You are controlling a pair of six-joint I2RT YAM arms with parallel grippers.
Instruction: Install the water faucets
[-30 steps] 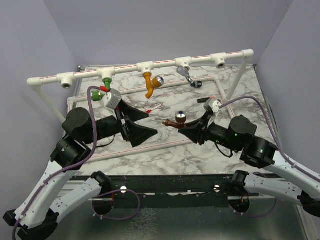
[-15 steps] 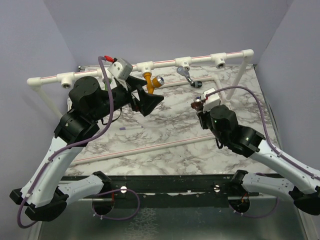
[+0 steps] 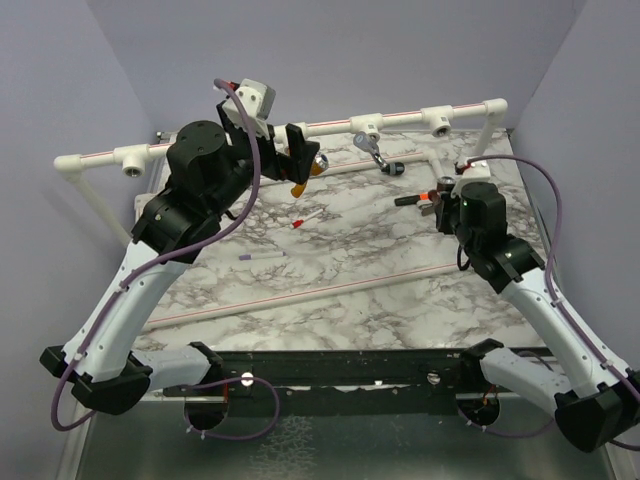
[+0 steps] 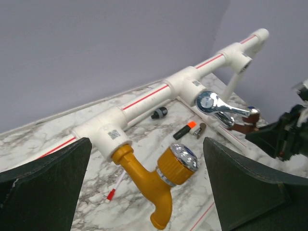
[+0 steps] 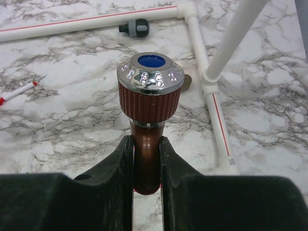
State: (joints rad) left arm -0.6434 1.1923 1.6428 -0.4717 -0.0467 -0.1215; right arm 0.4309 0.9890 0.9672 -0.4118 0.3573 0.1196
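Arms have swung far toward the pipe point(image 4: 144, 98): right gripper point(image 5: 147, 144) clamps the brown faucet point(image 5: 149, 91), seemingly bound for a free socket point(image 3: 438, 122), while left gripper point(image 4: 147, 163) gapes wide facing the orange faucet point(image 4: 144, 177).

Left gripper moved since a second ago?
Yes. In the top view the left gripper has gone from mid-table back and up to the white pipe, open, facing the orange faucet.

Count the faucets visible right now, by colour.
orange faucet: 1
silver faucet: 1
brown faucet: 1
Total: 3
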